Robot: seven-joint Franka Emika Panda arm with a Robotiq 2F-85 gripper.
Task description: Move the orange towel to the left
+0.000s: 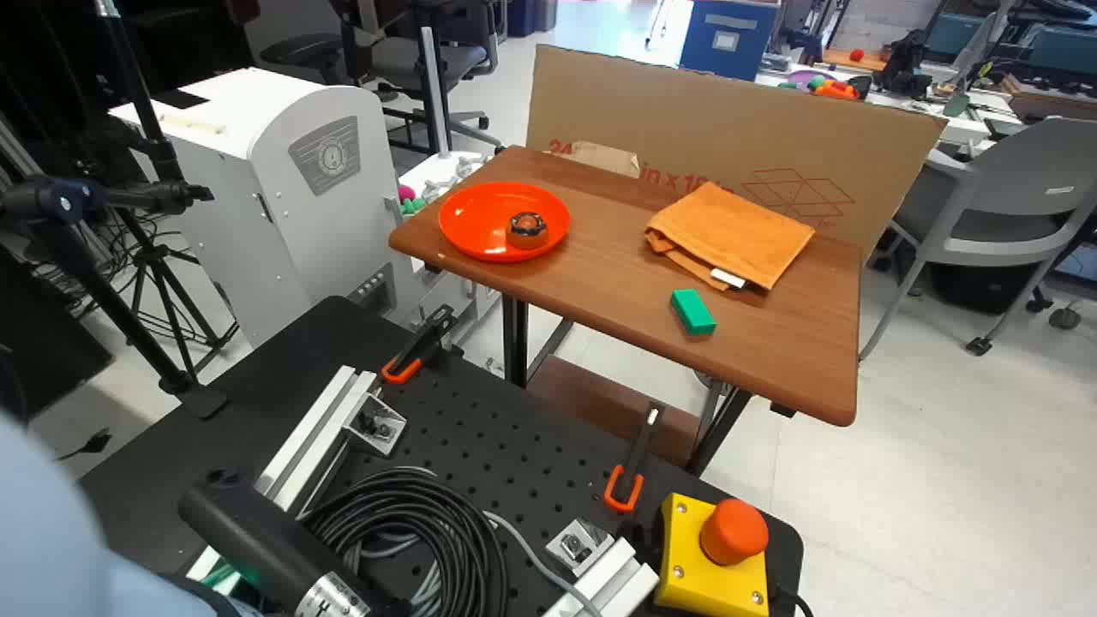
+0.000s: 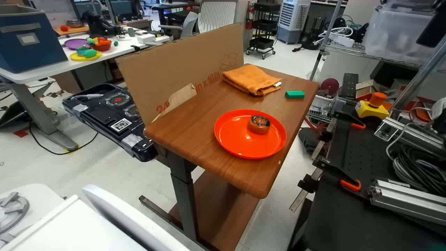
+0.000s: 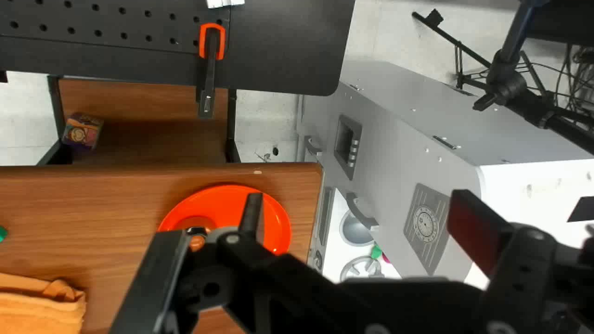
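Observation:
The orange towel [image 1: 737, 231] lies flat and folded on the wooden table [image 1: 600, 257], near the cardboard panel. It shows in both exterior views [image 2: 249, 78], with a small white tag at one edge. In the wrist view only part of the towel [image 3: 39, 308] shows, at the lower left corner. My gripper [image 3: 364, 222] is open and empty, its two fingers wide apart. In the wrist view the fingers stand over the table's plate end and the white cabinet, well away from the towel. The gripper just shows at the top edge of the first exterior view and is out of sight in the second.
A round orange-red plate [image 1: 471, 214] holds a small brown round object [image 2: 259, 125]. A green block [image 1: 692, 312] lies near the towel, by the table's edge. A cardboard panel [image 1: 686, 120] stands along the table's far side. A white play-kitchen cabinet [image 3: 408, 153] stands beside the table.

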